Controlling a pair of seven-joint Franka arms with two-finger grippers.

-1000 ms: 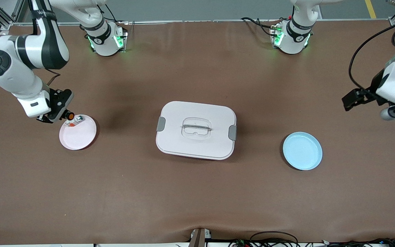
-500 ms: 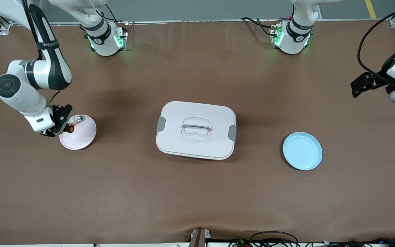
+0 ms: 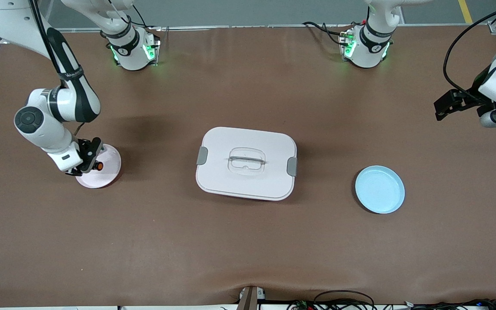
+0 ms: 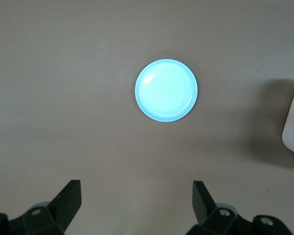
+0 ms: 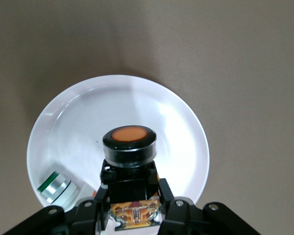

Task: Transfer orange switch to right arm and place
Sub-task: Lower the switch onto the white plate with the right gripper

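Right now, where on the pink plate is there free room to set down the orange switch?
The right gripper, holding the orange switch, is over the pink plate. Most of the dish is bare. Only one spot at the rim is taken, by a small silver part.

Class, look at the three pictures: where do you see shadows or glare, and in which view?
Front view: a soft dark shadow lies on the brown table beside the white box, toward the right arm's end. Left wrist view: the blue plate glares almost white. Right wrist view: a bright patch on the white plate under the orange switch, with the plate's shadow on the table.
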